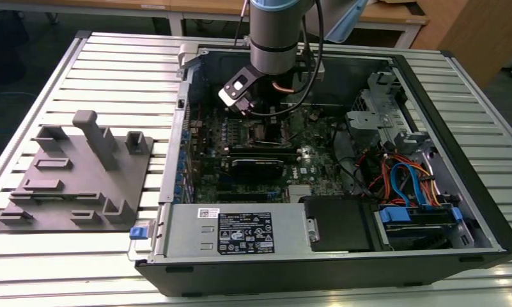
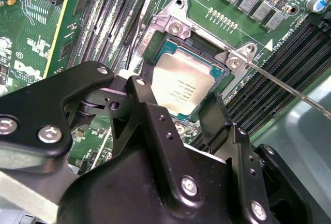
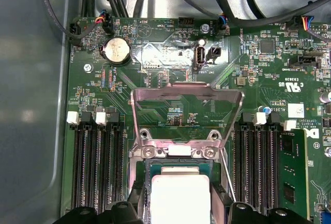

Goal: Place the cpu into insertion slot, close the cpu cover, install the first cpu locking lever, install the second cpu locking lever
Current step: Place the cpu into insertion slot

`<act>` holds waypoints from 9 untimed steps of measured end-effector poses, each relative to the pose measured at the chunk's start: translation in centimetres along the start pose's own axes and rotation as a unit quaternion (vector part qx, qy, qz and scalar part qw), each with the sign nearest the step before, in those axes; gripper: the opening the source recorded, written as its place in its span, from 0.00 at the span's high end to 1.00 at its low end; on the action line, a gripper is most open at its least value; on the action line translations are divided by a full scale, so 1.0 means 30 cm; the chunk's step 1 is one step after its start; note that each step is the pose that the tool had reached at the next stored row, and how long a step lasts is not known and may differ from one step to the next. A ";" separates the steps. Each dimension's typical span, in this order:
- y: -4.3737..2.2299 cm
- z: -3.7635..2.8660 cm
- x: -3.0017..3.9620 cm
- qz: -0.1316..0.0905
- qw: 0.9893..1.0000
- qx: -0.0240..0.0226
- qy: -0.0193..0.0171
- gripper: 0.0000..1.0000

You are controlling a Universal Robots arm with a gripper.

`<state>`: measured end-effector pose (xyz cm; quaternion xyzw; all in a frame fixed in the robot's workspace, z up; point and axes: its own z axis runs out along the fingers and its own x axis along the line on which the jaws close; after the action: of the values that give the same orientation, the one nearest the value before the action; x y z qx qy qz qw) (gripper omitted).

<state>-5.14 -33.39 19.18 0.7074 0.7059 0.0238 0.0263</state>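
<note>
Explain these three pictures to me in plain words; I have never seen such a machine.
The exterior view shows a robot arm reaching down into an opened computer case on a slatted table; a grey fixture lies at that view's left. The two wrist views come from cameras riding on the arm, looking at the green board. There the tool hangs over the cpu, which sits at the slot. The cover stands raised, not closed. Whether the tool grips the cpu is unclear.

The arm is a silver-grey cylinder, its pale blue cap at twelve o'clock, with black cables alongside. The black gripper carries silver screws.
</note>
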 end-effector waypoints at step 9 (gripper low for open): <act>0.000 0.000 0.000 0.001 1.000 0.000 0.000 0.46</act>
<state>-5.14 -33.39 19.18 0.7079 0.7054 0.0238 0.0263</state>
